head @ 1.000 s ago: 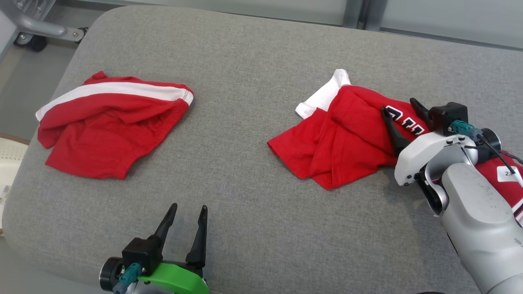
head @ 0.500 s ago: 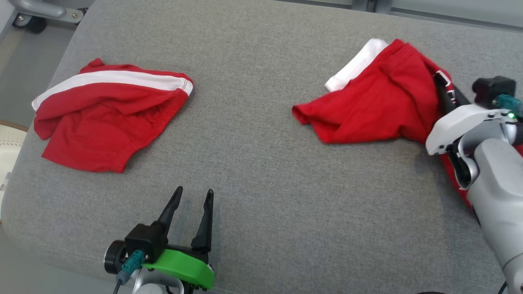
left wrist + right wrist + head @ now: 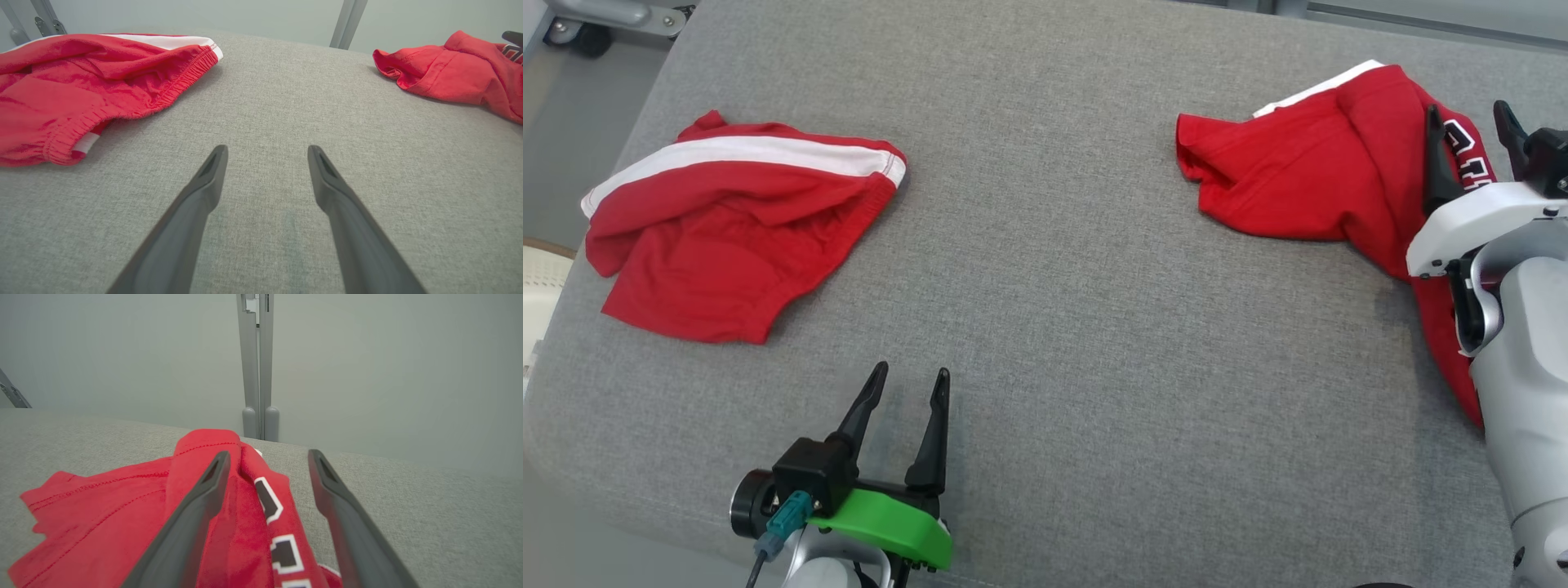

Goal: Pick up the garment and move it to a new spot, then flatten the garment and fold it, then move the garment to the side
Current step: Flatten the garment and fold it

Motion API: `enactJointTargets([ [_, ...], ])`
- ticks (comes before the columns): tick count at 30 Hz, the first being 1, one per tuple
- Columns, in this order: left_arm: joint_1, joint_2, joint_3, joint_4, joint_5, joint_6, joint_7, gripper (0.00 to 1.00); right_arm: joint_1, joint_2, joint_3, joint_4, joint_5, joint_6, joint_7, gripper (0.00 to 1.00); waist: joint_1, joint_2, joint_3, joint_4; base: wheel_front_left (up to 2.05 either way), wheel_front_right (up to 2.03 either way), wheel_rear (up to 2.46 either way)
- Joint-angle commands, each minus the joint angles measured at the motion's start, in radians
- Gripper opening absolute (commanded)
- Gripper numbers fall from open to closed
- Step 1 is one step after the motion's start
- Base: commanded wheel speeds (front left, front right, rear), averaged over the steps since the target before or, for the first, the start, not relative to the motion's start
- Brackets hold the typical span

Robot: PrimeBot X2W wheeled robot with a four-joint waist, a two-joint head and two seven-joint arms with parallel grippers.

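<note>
The garment [image 3: 1298, 180] that this job seems to concern, a red top with black-and-white lettering and a white edge, lies rumpled at the far right of the grey cushion [image 3: 1054, 286]. It is bunched into ridges, with one part trailing down beside the right forearm. It is neither flat nor folded.

The right gripper [image 3: 1467, 114] is released. Its two fingers stand apart on either side of the lettered ridge, and they pinch nothing. In the right wrist view the cloth runs up between the fingers, though I cannot tell whether they touch it. The left gripper [image 3: 912, 371] is also spread open. It hovers over bare cushion near the front edge, well apart from both pieces of clothing.

A pair of red shorts [image 3: 727, 245] with a white stripe lies loosely heaped at the far left, and neither gripper is near it.

I judge the task to be at an early stage. At most the garment has been set down at a spot. Spreading it flat, folding it and moving it aside all remain to be done.
</note>
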Motion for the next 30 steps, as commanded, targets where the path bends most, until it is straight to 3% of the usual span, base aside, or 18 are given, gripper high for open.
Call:
enactJointTargets([
  [1, -0.012, 0.002, 0.0, 0.001, 0.002, 0.004, 0.0, 1.0, 0.032, 0.011, 0.003, -0.052, -0.023, -0.001, -0.003, 1.0, 0.0, -0.0001, -0.005, -0.009, 0.0, 0.0, 0.0],
  [6, -0.017, 0.002, -0.011, 0.003, -0.001, 0.002, 0.0, 1.0, 0.072, 0.044, 0.078, -0.124, -0.055, -0.001, -0.003, 1.0, 0.0, -0.0001, -0.004, -0.013, 0.0, 0.0, 0.0],
  [12, -0.023, 0.003, -0.04, 0.003, -0.011, -0.003, 0.0, 1.0, 0.061, 0.039, 0.148, -0.054, -0.045, -0.002, -0.003, 1.0, 0.0, -0.0001, 0.005, 0.015, 0.0, 0.0, 0.0],
  [26, -0.007, 0.002, -0.032, 0.016, -0.01, -0.001, 0.0, 1.0, 0.036, 0.022, 0.051, 0.003, -0.089, -0.001, -0.003, 1.0, 0.0, -0.0001, 0.009, 0.04, 0.0, 0.0, 0.0],
  [29, -0.02, 0.002, -0.038, 0.014, -0.015, 0.004, 0.0, 1.0, 0.032, 0.021, 0.034, 0.023, -0.103, -0.001, -0.003, 0.76, 0.0, -0.0001, 0.015, 0.038, 0.0, 0.0, 0.0],
  [30, -0.023, 0.002, -0.039, 0.011, -0.017, 0.005, 0.0, 1.0, 0.03, 0.021, 0.028, 0.031, -0.108, -0.001, -0.003, 0.58, 0.0, -0.0001, 0.017, 0.038, 0.0, 0.0, 0.0],
])
